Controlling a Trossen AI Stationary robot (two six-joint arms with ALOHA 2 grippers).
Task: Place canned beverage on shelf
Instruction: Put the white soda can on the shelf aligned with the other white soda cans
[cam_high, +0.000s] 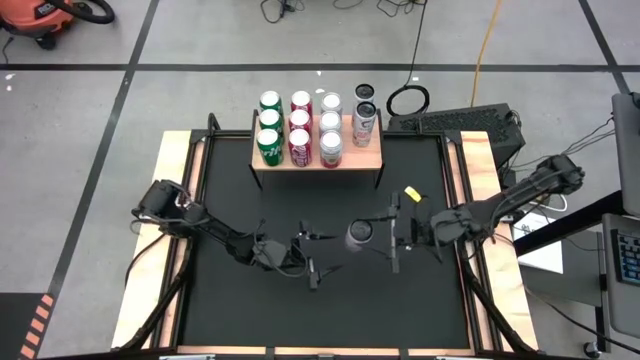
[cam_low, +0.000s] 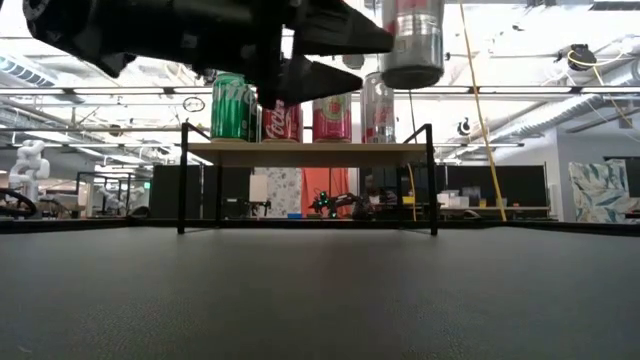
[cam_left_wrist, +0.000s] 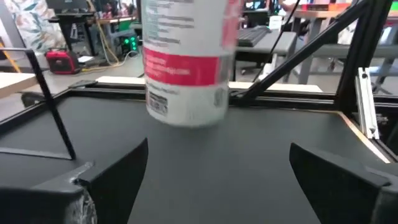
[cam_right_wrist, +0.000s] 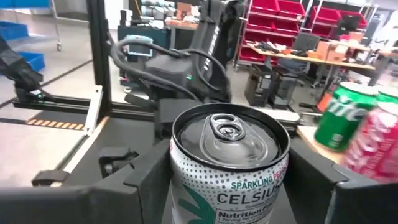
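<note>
Wooden shelf (cam_high: 345, 160) — soda cans (cam_high: 299, 128) atop

You see the silver Celsius can (cam_right_wrist: 227, 165), upright with its pull-tab lid unopened, hanging clear above the mat, in front of the shelf (cam_high: 318, 160). That shelf, light wood on thin black legs, carries green, red and silver cans in rows, two taller silver cans at its right end.

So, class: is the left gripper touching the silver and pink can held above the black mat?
Apart. The left wrist view shows the left gripper open, both fingers clear of the silver and pink can. The right gripper holds it.
</note>
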